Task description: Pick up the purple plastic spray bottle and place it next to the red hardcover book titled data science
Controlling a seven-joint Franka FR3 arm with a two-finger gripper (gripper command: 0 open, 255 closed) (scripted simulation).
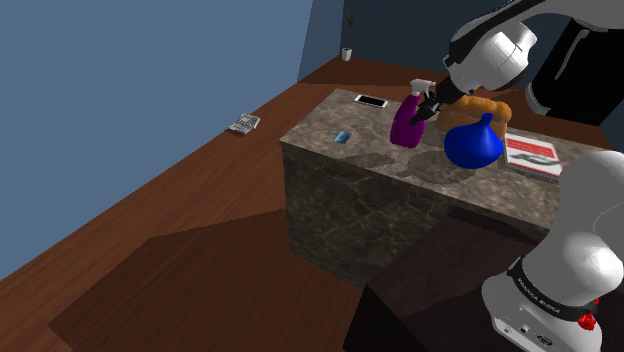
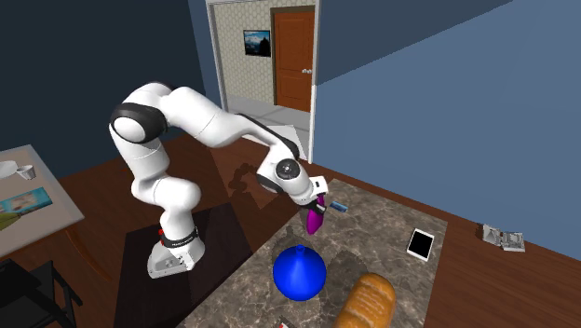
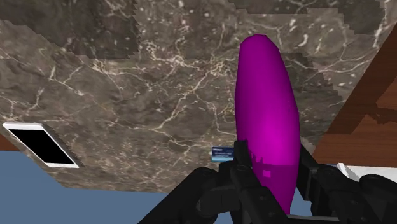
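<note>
Purple spray bottle (image 1: 407, 122) (image 2: 316, 220) (image 3: 266, 121) is located over the dark marbled desk (image 1: 340, 200) (image 2: 391, 214) (image 3: 127, 95), clamped at its upper end by the black pincer (image 1: 428, 108) (image 2: 319, 200) (image 3: 273, 159). In the wrist view both fingers (image 3: 243, 167) press against the sides of the purple body, so the pincer is grasping the bottle. Contact between the bottle base and the desk cannot be determined. In the shoulder view, a blue round-bellied vase (image 1: 472, 143) (image 2: 298, 273) stands at the bottle's 4 o'clock, near but apart from it. A bread loaf (image 1: 490, 105) (image 2: 365, 300) lies at the vase's 12 o'clock, just behind it. The red-and-white book (image 1: 532, 155) lies flat at the bottle's 3 o'clock, well apart, with the vase between the two. A white-framed phone (image 1: 371, 101) (image 2: 421, 244) (image 3: 41, 145) lies at the bottle's 10 o'clock near the far desk edge. A small blue card (image 1: 342, 137) (image 2: 339, 206) (image 3: 221, 153) lies at the bottle's 8 o'clock.
</note>
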